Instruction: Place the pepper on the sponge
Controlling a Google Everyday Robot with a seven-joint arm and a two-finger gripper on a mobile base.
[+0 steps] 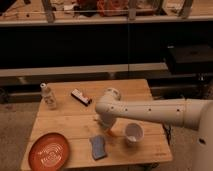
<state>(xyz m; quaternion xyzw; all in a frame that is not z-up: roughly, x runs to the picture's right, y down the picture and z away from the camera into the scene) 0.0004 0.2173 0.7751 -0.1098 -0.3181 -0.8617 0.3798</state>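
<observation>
A wooden table (70,122) fills the near part of the scene, with a round orange plate (49,151) at its near left corner and a white cup (133,133) standing upright toward the near right. At the far left stands a small clear bottle (47,96), and to its right, apart from it, a black-and-white box (81,97) with a red end lies flat. Behind the table runs a dark shelf unit (100,45).
</observation>
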